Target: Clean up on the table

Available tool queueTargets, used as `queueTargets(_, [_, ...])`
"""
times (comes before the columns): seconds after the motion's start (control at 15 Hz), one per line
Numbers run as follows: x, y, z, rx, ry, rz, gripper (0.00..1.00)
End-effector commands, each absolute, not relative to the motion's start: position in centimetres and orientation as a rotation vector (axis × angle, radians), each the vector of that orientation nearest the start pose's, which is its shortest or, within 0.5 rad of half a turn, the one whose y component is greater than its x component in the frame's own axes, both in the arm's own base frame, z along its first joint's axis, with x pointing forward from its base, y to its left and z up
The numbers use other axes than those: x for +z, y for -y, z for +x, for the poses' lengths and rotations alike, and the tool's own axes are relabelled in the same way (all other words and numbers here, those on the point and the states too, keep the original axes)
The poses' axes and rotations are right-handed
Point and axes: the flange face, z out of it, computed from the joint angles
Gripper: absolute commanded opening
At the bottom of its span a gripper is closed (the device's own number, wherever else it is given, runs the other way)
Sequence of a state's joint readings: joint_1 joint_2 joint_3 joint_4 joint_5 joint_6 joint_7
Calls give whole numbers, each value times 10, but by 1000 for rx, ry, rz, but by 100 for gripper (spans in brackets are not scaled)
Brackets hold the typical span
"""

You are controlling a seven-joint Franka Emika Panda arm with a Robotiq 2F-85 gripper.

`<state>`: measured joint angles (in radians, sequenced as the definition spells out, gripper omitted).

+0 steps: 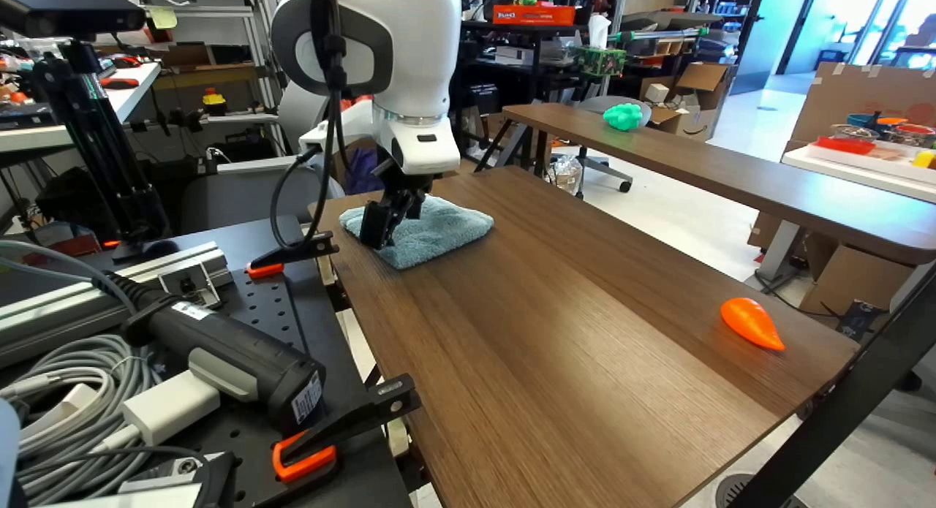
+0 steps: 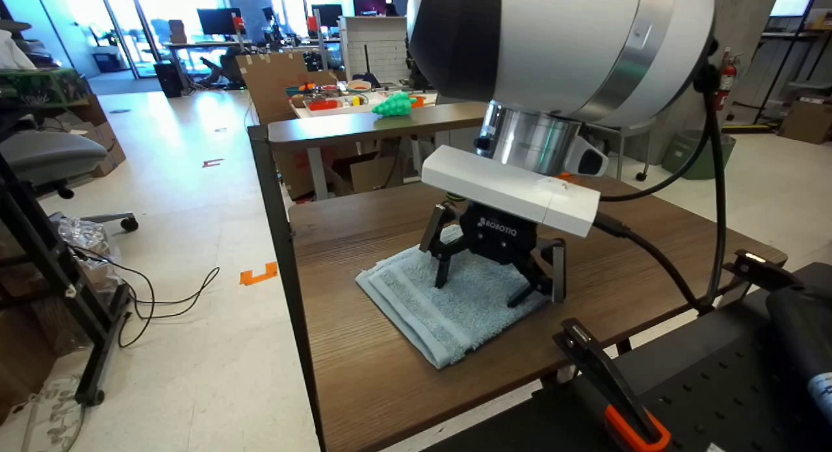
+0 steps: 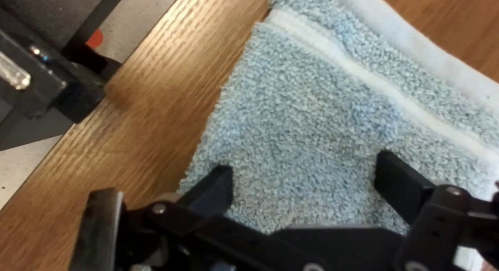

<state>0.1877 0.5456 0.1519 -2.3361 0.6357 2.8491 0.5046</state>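
The dark brown table [image 1: 556, 347] shows in both exterior views [image 2: 364, 400]. A folded light blue towel [image 1: 453, 230] lies flat at one end of it. The towel also shows in an exterior view [image 2: 435, 315] and fills much of the wrist view [image 3: 300, 107]. My gripper [image 2: 479, 289] is open over the towel, pointing down with its fingers spread. In the wrist view the gripper [image 3: 304, 169] has only towel surface between its fingertips. The tips are at or just above the cloth; I cannot tell if they touch. An orange teardrop-shaped object [image 1: 751, 323] lies at the table's opposite end.
A black workbench [image 1: 270, 311] with cables, a black handheld tool [image 1: 227, 354] and orange-tipped clamps [image 1: 307, 453] [image 2: 637, 419] adjoins the table's long edge. A longer brown table [image 1: 731, 168] bears a green bumpy object [image 1: 623, 117] [image 2: 393, 105]. A dark post [image 2: 286, 276] stands at the table's end.
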Motion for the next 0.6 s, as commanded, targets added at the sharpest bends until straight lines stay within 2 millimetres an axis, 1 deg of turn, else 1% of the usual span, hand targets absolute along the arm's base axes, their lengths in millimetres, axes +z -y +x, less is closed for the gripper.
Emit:
queueTargets(0.0, [99,-140,469,213,-1140,-2698,100])
queueTargets(0.2, [97,-127,475,195,-1164,-2694,100])
queueTargets(0.4, [95,-97,495,213,-1256,-2660,100])
queueTargets(0.53, [91,-71,505,229,-1359,-2655,100])
